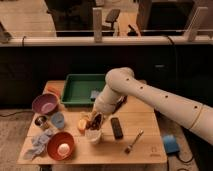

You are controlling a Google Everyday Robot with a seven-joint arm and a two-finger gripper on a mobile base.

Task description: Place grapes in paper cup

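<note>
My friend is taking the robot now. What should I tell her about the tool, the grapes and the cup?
Tool: low over the paper cup at the front of the table, grapes at its tip.
Grapes: dark bunch hanging right above the cup mouth; whether they touch the inside is hard to tell.
Cup: upright, between the red bowl and the black remote, orange fruit beside it.
Done: grapes carried to the cup.
Left: let go so they sit inside, then lift the arm away.
</note>
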